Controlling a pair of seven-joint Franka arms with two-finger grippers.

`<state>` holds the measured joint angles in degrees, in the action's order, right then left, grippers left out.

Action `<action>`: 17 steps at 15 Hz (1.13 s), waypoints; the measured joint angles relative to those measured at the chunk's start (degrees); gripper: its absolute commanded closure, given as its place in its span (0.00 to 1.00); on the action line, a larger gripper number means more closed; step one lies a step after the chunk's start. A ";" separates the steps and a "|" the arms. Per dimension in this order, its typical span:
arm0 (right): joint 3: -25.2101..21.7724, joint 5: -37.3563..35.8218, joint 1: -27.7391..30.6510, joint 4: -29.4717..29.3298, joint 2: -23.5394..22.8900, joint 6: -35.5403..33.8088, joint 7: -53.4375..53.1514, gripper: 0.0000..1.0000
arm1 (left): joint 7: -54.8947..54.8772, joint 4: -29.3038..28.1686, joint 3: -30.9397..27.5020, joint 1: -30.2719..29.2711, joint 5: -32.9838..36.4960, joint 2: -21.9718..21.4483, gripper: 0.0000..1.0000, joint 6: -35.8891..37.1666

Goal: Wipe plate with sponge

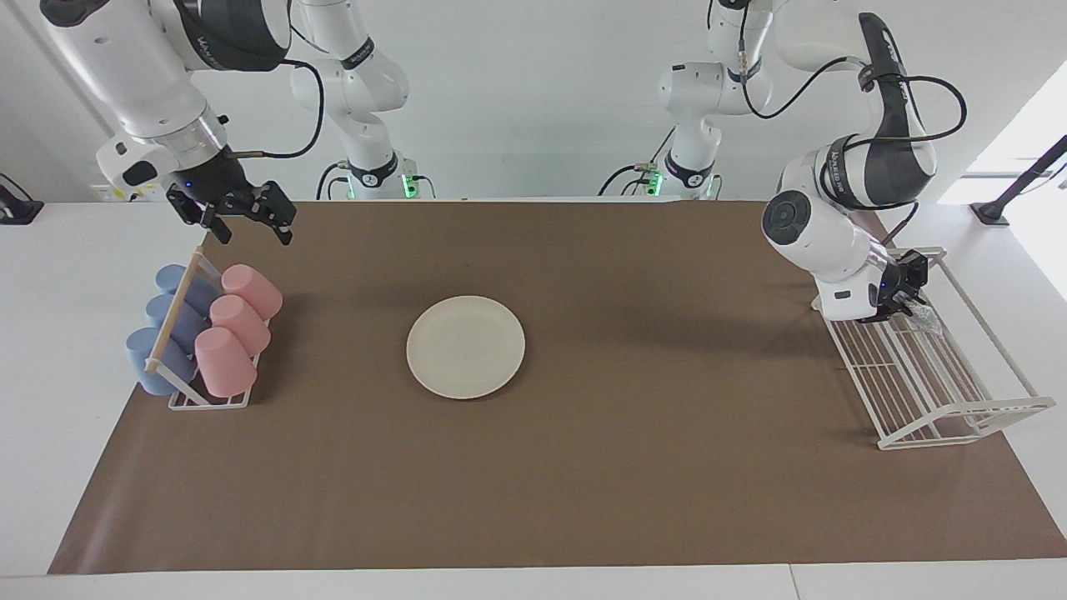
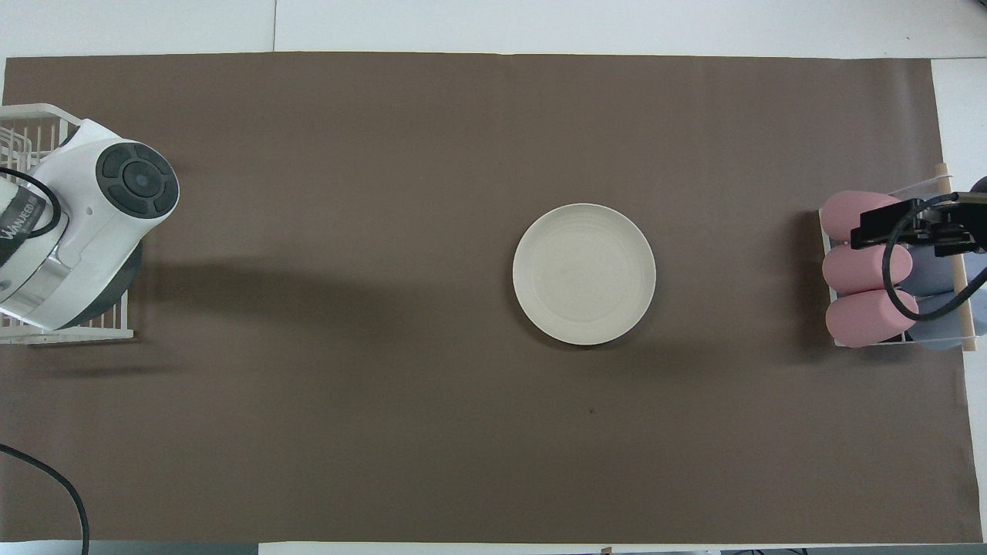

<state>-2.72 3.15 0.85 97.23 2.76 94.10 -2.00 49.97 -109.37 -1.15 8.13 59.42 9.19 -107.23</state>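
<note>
The cream-white plate point(image 1: 465, 347) point(image 2: 584, 274) lies bare in the middle of the brown mat. The silvery sponge point(image 1: 924, 315) rests in the white wire rack point(image 1: 942, 392), at the rack's end nearer to the robots. My left gripper point(image 1: 904, 287) points down into that rack right beside the sponge; whether it touches the sponge I cannot tell. In the overhead view the left arm's wrist hides both. My right gripper point(image 1: 254, 233) point(image 2: 917, 231) hangs open and holds nothing, raised over the cup rack point(image 1: 204, 329).
The cup rack point(image 2: 887, 270) holds pink and blue cups lying on their sides at the right arm's end of the table. The wire rack point(image 2: 23, 131) stands at the left arm's end. A brown mat point(image 1: 583, 467) covers the table.
</note>
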 measured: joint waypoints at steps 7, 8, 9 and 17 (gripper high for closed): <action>0.01 0.00 0.00 -0.11 0.03 0.00 0.01 0.00 | 0.93 -0.05 0.03 -0.12 -0.69 0.00 0.00 -1.19; 0.04 0.00 0.00 -0.16 0.03 0.00 0.01 0.00 | 1.51 -0.05 0.06 -0.12 -1.24 0.00 0.00 -1.25; 0.15 0.00 -0.01 -0.22 0.05 0.00 0.01 0.00 | 2.29 -0.05 0.07 -0.12 -1.67 0.00 0.00 -1.43; 0.50 0.00 -0.16 -0.36 0.13 0.00 0.01 0.00 | 9.43 3.90 0.11 -0.13 -13.68 0.75 0.00 -3.23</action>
<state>-2.23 3.15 0.68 96.86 2.90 94.10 -1.99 59.40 -105.47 -1.04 8.00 45.74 9.94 -110.46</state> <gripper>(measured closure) 0.000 0.000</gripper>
